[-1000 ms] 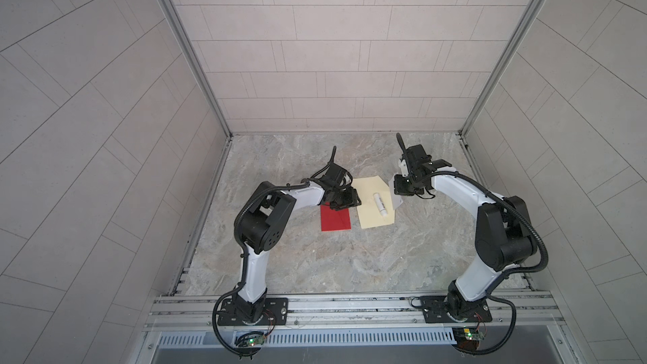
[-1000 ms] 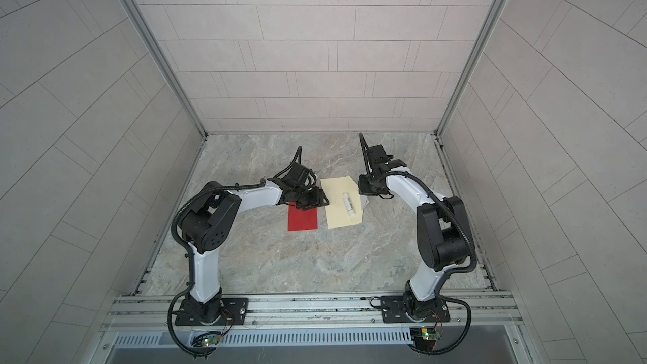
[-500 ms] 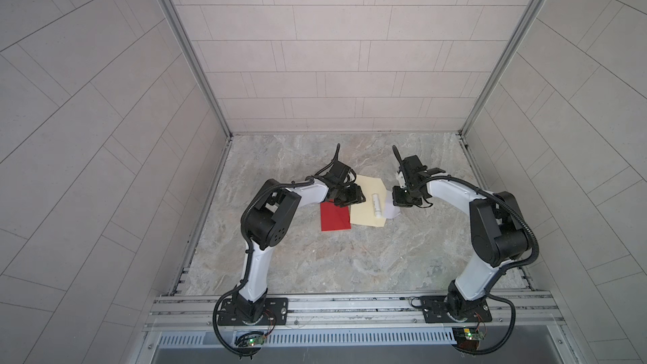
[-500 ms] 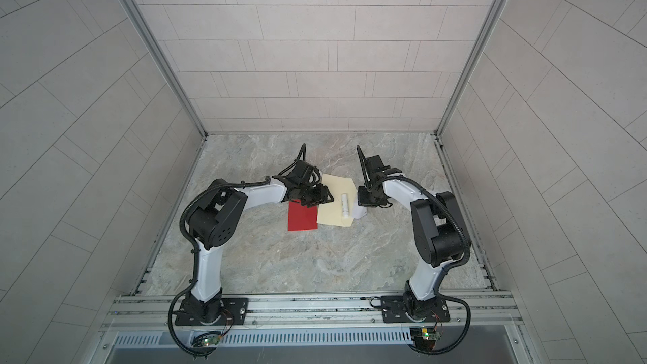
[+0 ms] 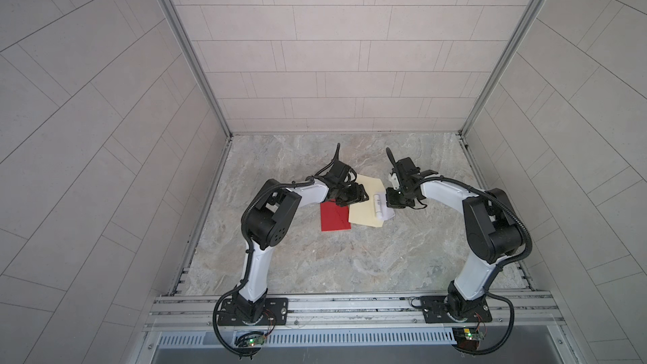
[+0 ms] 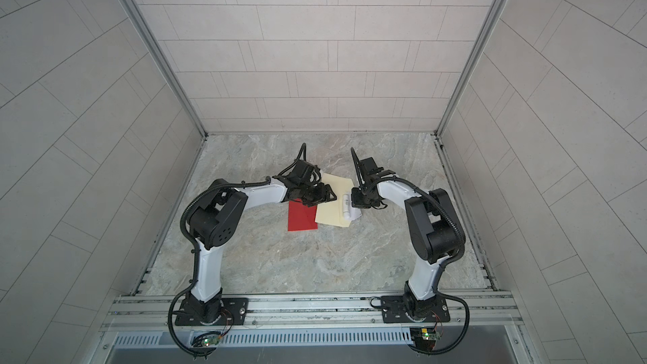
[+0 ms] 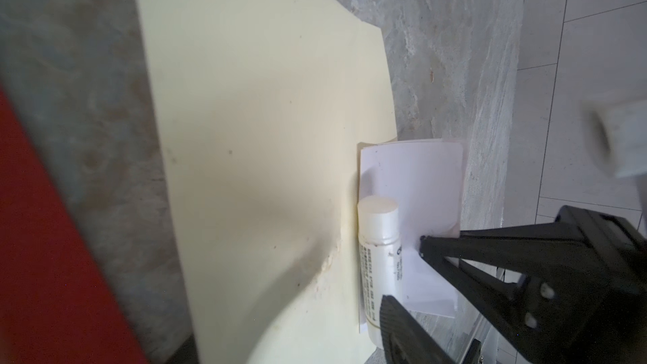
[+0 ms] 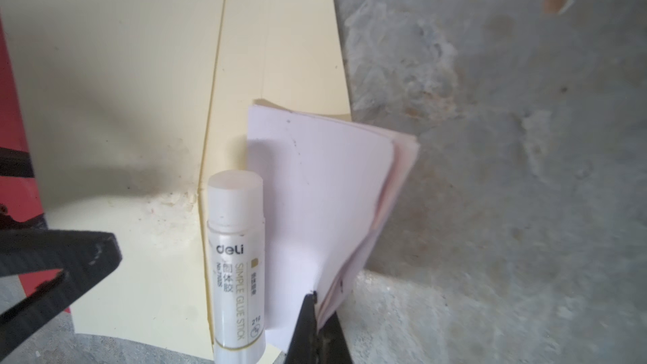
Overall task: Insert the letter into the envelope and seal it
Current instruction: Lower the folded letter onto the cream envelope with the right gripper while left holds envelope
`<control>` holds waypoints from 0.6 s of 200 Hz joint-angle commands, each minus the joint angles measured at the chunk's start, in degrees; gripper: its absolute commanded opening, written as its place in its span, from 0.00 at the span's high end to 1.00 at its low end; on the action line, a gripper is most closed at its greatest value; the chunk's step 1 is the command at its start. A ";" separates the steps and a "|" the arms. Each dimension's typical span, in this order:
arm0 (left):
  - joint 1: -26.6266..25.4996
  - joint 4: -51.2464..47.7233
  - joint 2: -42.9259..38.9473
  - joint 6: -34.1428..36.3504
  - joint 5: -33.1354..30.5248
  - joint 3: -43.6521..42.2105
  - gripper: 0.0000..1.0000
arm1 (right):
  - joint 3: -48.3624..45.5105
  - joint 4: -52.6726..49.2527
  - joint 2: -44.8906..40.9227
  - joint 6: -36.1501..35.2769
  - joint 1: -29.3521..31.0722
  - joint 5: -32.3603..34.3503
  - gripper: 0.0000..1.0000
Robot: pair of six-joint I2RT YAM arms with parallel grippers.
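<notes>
While right pincer [image 8: 317,304] clamps letter [image 8: 315,187] corner, left pincer [image 5: 360,196] apart at envelope [image 5: 366,215] edge; glue stick [image 8: 236,260] beside letter

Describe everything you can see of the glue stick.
The glue stick is a white plastic cylinder with its cap on. Its label reads "deli" in grey and "SIMPLE GLUE STICK" in gold. It lies on its side on the cream envelope, running along a crease there. One long side meets the edge of the folded white letter.
</notes>
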 commanded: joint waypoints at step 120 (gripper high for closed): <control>0.33 16.13 4.78 -11.54 1.61 -9.02 0.12 | -2.72 9.22 1.42 9.83 0.73 -9.64 1.00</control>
